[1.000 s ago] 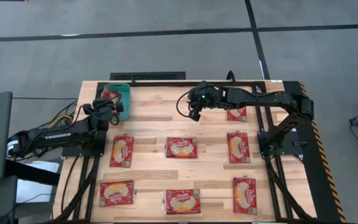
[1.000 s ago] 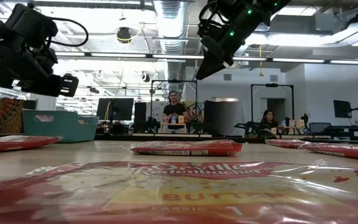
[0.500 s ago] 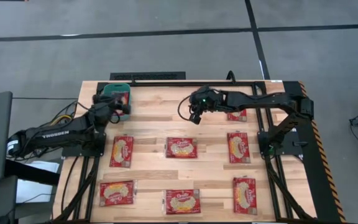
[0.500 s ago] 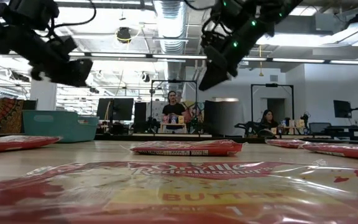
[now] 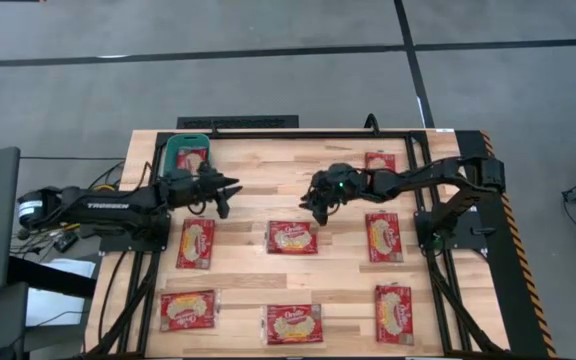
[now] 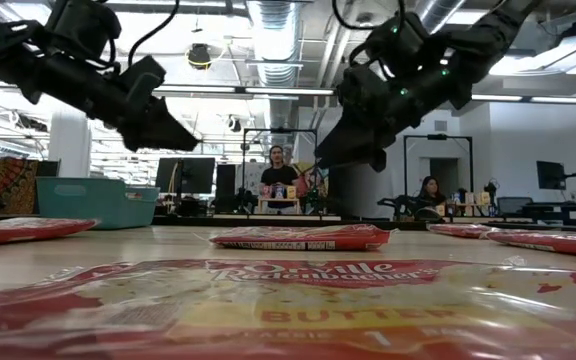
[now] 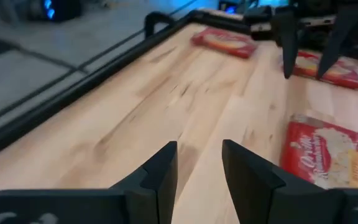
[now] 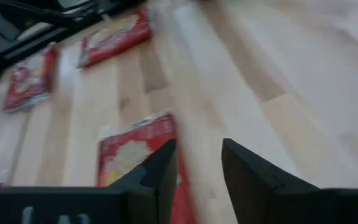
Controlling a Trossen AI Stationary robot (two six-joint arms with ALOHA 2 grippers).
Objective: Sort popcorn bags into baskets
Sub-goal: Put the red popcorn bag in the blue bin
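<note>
**Sorting tally: one packet binned, seven on the table**

Left gripper: fingers stood spread with a clear gap, nothing between them. It hung over bare wood near the table's middle, pointing toward the right arm, just clear of the basket.

Right gripper: fingers likewise parted and empty. It hung well above the far edge of the centre packet, tilted down toward it; it did not touch the packet.

Basket: teal bin at the far left corner of the table, holding one red packet visible inside.

Popcorn bags outside the basket, seven counted in the high view:
- far row: one packet at the right, partly behind the right arm;
- middle row: left packet, the centre packet, right packet;
- near row: left packet, middle packet, right packet.

Judgement: the sort stood at an early stage, roughly one bag placed and the bulk of the lot outstanding. The centre packet appeared to be the right arm's next item; the left arm carried nothing.
</note>
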